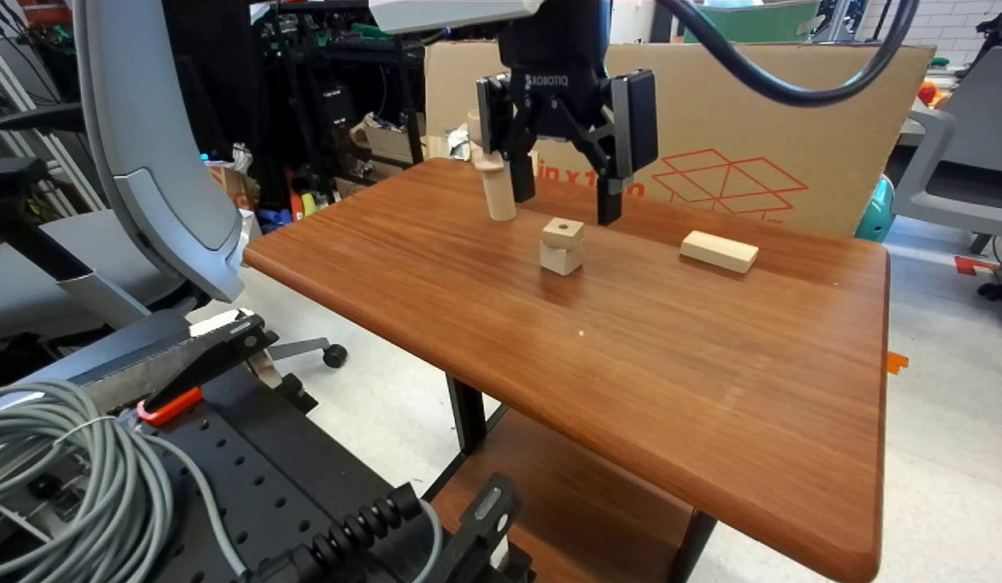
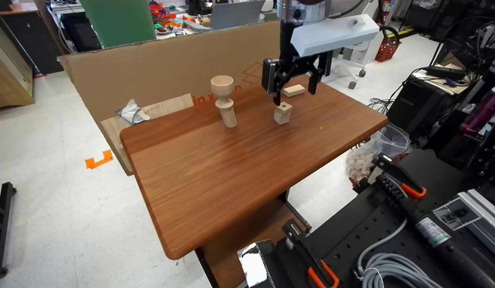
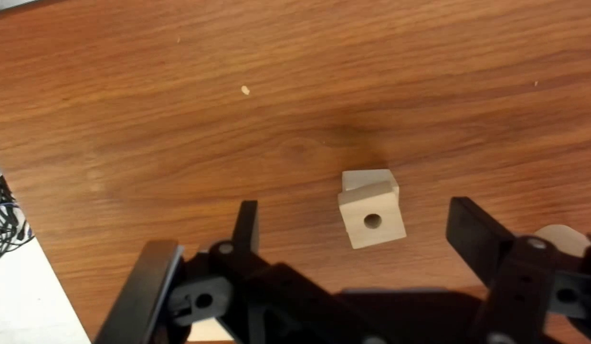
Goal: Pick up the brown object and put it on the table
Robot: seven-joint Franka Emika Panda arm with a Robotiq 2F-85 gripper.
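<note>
The brown object (image 1: 563, 232) is a small flat tan square with a dark hole in its centre. It lies on top of a thicker plain wooden block (image 1: 561, 260), slightly turned relative to it; the stack stands on the reddish-brown table (image 1: 671, 364). The brown object also shows in an exterior view (image 2: 284, 108) and in the wrist view (image 3: 379, 234). My gripper (image 1: 566, 196) is open and empty, above the stack and apart from it. In the wrist view the brown object appears between the spread fingers (image 3: 355, 212).
A pale wooden bar (image 1: 719, 251) lies near the table's back edge. A tall goblet-shaped wooden piece (image 2: 227, 112) stands on the table near the stack. A cardboard sheet (image 1: 752, 129) rises behind the table. A black perforated cart top (image 2: 351, 224) with cables and clamps stands in front.
</note>
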